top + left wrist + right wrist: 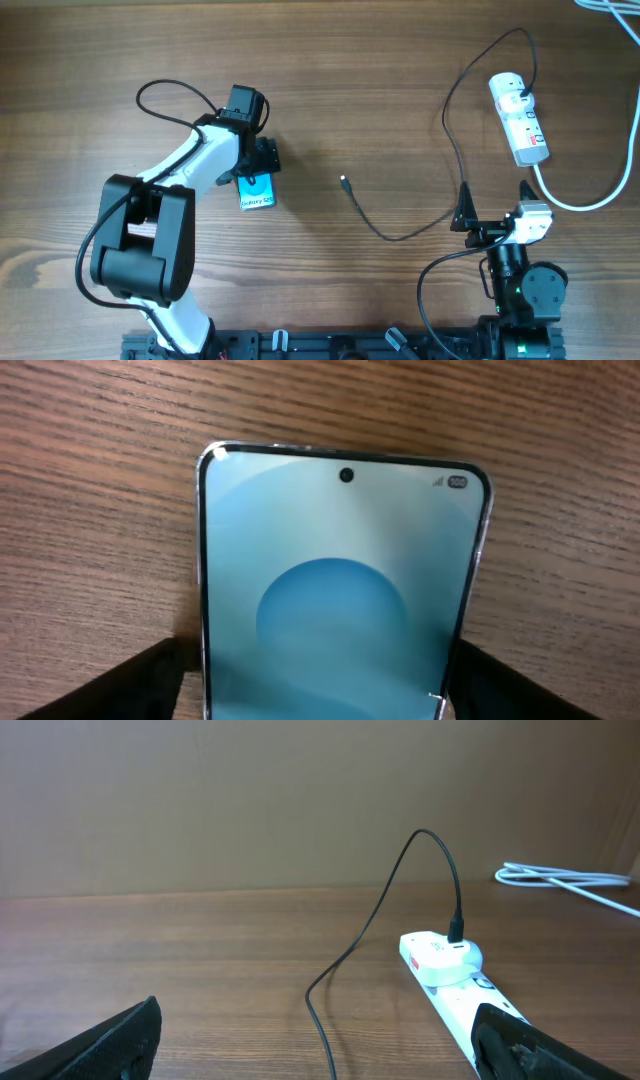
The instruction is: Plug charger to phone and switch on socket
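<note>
Brown wood-grain counter (pixel 330 80) seen from above, with a robot arm at each near corner. Left of the middle lies a small flat smartphone with a teal-blue screen (pixel 257 197). The left hand (pixel 258 180) is closing over it. In the left wrist view its two dark fingers (pixel 150 680) sit beside the phone's (pixel 340 610) long edges, so it appears to be about to grasp the phone.

A long thin black cable (pixel 400 236) ends in a small silvery plug tip (pixel 343 181) about mid-counter, well apart from the phone. Its other end runs to a white adapter (pixel 512 87) seated in a white elongated power strip with red switch marks (pixel 525 130) near the far right corner. A thick white cord (pixel 590 200) leaves the strip toward the right edge.

The right hand (pixel 468 215) hovers near the near right corner. It is released, fingers (pixel 110 1045) wide apart and empty.

The step in hand looks like steadying the phone. To do it well:
- Keep the phone flat and square, with firm pressure on its edges only.
- Leave the charging end unobstructed. That port is not visible; it is probably on the short end opposite the camera hole.
- Have the right hand pinch the cable just behind the plug tip.
</note>
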